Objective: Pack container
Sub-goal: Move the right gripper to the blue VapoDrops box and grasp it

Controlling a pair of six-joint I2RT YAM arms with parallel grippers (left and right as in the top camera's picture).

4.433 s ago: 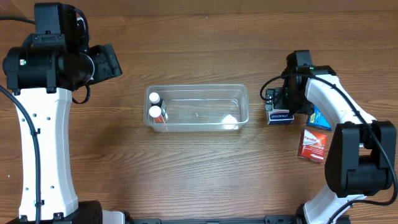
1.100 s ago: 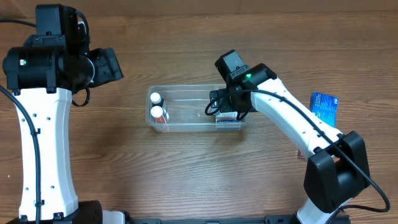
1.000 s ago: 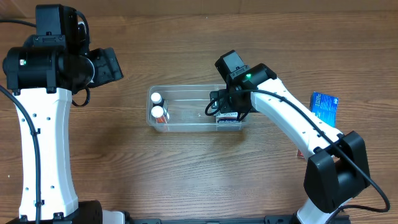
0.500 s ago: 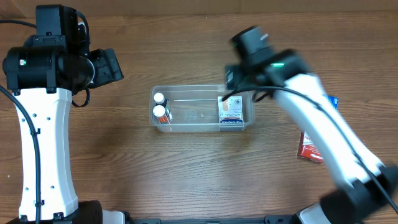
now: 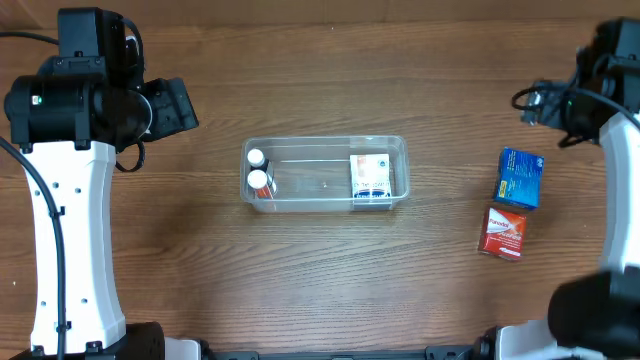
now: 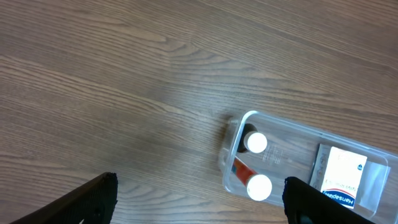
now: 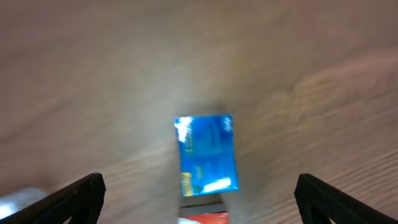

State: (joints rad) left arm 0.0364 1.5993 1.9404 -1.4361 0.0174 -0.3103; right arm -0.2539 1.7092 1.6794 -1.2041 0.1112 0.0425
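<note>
The clear plastic container (image 5: 326,144) sits mid-table and holds two white-capped bottles (image 5: 259,183) at its left end and a white box (image 5: 371,179) at its right end. It also shows in the left wrist view (image 6: 239,124). A blue box (image 5: 520,178) and a red box (image 5: 503,232) lie on the table at the right. My right gripper (image 7: 199,202) is open and empty, raised above the blue box (image 7: 206,155) at the far right. My left gripper (image 6: 200,202) is open and empty, raised left of the container.
The wooden table (image 5: 320,290) stretches around the container. The right arm (image 5: 605,110) hangs over the table's right edge and the left arm (image 5: 75,140) over its left side.
My right gripper set the white box in the container's right end, let go, and swung away to the far right above the blue box. The left arm has not moved.
</note>
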